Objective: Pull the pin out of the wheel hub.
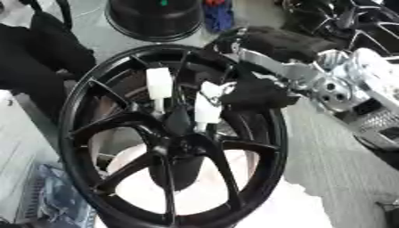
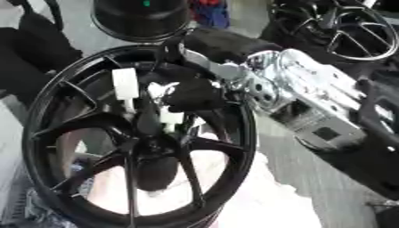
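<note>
Two white pins (image 1: 159, 84) in wheel hub (image 1: 175, 122). Right robot hand (image 1: 253, 92) open beside right-side pin (image 1: 207, 107); extraction step under way. Next: grip it, then pull straight out along pin axis.

The right hand (image 1: 253, 93) covers the top of one white pin (image 1: 207, 108), so its grip is unclear, and the black wheel (image 1: 93, 89) runs off the bottom edge.

1 black wheel hub (image 1: 175, 147), centre frame. 2 white pins (image 1: 159, 84) (image 1: 207, 108) standing in it, side by side nr the middle. 1 robot hand (image 1: 253, 91), from upper right. 1 black tub (image 1: 154, 18) top centre. 1 more wheel (image 2: 360, 33), upper right.
</note>
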Controlling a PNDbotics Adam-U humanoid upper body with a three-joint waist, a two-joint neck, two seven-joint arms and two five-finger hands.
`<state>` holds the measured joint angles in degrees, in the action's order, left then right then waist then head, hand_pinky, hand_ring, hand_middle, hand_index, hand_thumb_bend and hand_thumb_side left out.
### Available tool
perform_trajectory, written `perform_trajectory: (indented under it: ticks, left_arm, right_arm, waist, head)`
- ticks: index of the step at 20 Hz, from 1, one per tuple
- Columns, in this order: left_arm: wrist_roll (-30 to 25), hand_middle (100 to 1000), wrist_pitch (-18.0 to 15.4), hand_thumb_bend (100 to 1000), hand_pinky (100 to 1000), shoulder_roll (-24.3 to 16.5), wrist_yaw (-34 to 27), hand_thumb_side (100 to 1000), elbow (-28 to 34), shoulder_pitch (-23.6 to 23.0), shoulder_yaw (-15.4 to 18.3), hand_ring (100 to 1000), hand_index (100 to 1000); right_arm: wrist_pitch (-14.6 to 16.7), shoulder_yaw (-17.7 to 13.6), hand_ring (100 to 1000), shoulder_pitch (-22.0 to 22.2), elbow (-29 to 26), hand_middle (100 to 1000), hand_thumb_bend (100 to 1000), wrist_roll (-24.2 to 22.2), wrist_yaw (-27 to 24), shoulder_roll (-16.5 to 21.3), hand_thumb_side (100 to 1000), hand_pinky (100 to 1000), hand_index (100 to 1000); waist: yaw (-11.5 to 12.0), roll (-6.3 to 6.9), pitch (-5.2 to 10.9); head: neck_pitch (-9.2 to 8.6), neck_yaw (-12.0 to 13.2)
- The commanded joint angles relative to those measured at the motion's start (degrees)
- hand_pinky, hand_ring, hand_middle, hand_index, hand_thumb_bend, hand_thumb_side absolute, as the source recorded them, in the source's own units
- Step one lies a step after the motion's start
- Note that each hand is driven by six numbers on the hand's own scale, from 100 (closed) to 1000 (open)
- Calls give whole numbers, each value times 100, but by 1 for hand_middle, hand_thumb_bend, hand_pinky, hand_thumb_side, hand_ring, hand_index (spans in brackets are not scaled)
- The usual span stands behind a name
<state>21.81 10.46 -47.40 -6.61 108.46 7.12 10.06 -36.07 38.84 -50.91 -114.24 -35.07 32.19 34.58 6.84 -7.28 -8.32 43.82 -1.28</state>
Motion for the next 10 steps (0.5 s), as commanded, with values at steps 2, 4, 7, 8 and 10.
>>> perform_trajectory:
  ticks: [2,4,7,8,10]
  left_arm:
    - [-62,507,-23,236,605,-241,-103,233,-31,79,21,492,675]
    - [-73,506,-28,233,604,-229,-143,233,-56,95,21,491,675]
    - [-90,506,-35,231,604,-224,-167,236,-66,127,9,490,675]
    - [-91,506,-35,230,603,-218,-171,238,-67,136,9,490,674]
    - [-86,505,-32,229,603,-204,-171,240,-71,145,10,489,674]
  right_arm:
    - [-1215,-95,912,-55,-36,815,100,-1235,-71,93,584,921,892]
    - [-1226,-106,910,-30,-36,810,100,-1248,-43,93,479,919,883]
    - [-1246,-113,908,16,-36,806,100,-1248,-9,99,362,919,875]
    - [-1246,-115,908,28,-36,806,100,-1239,1,103,321,919,874]
    - [-1234,-122,908,49,-36,805,100,-1209,21,104,258,917,870]
  waist:
    - [19,88,43]
    - [32,91,9]
    - [50,82,-66]
    - [57,78,-95]
    - [75,70,-162]
  head:
    - [30,-32]
    - [30,-54]
    - [30,-58]
    - [30,-51]
    - [30,-37]
